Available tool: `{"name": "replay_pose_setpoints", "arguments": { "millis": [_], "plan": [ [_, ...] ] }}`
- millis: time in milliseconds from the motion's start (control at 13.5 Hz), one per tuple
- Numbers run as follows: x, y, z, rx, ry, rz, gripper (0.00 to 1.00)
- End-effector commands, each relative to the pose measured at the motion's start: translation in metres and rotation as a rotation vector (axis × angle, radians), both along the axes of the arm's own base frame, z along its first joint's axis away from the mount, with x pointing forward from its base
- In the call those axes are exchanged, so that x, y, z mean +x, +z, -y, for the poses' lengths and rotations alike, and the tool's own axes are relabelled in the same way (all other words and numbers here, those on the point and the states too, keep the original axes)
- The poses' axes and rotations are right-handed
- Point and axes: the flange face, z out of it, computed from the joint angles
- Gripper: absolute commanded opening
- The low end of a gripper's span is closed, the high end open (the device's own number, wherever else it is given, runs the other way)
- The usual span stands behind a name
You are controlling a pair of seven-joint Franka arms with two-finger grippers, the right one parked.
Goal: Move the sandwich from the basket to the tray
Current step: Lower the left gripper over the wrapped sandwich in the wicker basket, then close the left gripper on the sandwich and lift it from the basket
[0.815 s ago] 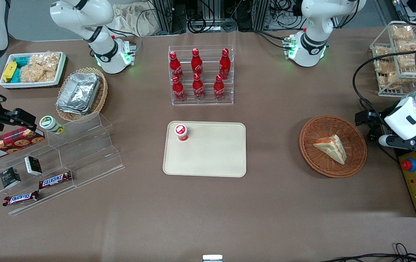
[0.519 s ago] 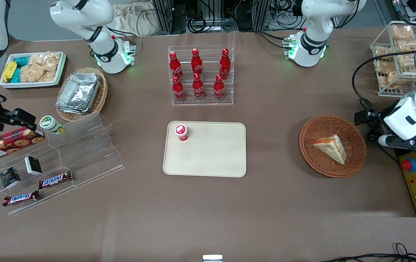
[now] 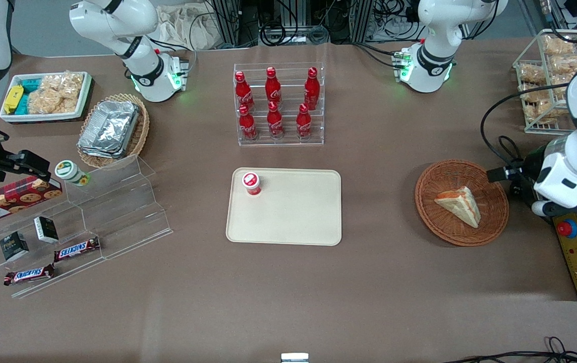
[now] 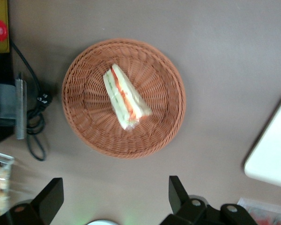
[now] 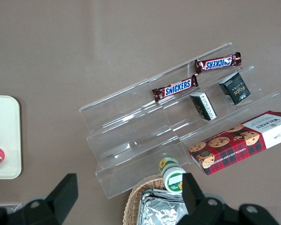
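A triangular sandwich [image 3: 459, 204] wedge lies on its side inside a round reddish-brown wicker basket [image 3: 432, 217], its orange-red and green filling showing along one edge. The basket sits on the brown table, well apart from the beige tray [image 3: 293, 217], toward the working arm's end. The gripper [image 4: 113, 199] hangs above the basket's edge, its two black fingers [image 4: 50, 199] spread wide apart and holding nothing. A red-capped cup [image 3: 251, 183] stands in one corner of the tray.
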Motion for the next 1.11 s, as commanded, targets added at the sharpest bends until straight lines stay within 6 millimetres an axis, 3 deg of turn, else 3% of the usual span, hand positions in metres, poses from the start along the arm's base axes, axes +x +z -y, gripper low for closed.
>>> {"name": "replay_pose_setpoints", "arguments": {
  "millis": [0,222,519,889,1037],
  "plan": [
    [-0.014,-0.046,0.002,0.044,0.144,0.041,1.00],
    [-0.018,-0.090,-0.018,0.068,0.306,0.073,1.00],
    [-0.038,-0.157,-0.017,0.075,0.457,0.111,1.00],
    [-0.049,-0.220,-0.027,0.090,0.603,0.099,1.00],
    [-0.049,-0.231,-0.034,0.101,0.649,0.102,1.00]
  ]
}}
